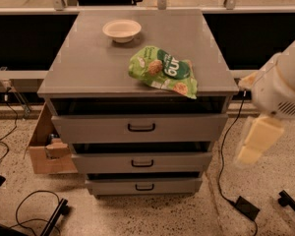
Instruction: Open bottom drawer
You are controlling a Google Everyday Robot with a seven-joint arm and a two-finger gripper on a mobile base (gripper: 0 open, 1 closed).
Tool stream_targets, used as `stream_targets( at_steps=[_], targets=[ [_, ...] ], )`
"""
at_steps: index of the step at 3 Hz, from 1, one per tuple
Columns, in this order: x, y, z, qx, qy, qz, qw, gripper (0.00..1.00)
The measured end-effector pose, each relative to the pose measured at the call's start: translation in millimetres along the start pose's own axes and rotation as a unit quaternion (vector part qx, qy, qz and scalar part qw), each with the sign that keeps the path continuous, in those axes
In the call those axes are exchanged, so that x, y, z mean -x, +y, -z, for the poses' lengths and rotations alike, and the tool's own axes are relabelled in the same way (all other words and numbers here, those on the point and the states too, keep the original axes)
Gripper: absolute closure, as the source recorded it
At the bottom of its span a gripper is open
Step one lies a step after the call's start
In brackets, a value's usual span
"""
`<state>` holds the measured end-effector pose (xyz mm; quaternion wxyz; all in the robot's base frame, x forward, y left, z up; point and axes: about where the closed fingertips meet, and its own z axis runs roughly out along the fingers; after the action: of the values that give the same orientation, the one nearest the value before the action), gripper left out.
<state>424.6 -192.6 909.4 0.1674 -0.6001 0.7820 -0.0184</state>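
On my feed the grey cabinet carries a shallow white bowl near its back edge; I can make out only its pale inside. A green snack bag lies flat near the front right, one corner hanging over the edge. A cardboard box sits on the floor against the cabinet's left side, holding something small that I cannot identify. The bottom drawer is the lowest of three, just above the speckled floor. It has the shallowest grey front and a small black loop handle at its centre. A dark gap runs above its front, and its inside is hidden from me. The gripper hangs to the cabinet's right, apart from every drawer; it is spread fully open.
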Motion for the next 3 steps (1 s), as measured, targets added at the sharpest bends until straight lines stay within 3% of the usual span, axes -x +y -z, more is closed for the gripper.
stream_targets(
  at_steps=[1, 3],
  targets=[
    [0, 27, -63, 0.005, -0.009, -0.012, 0.9999, 0.0],
    [7, 64, -219, 0.022, 0.008, -0.02, 0.9995, 0.0]
  ],
)
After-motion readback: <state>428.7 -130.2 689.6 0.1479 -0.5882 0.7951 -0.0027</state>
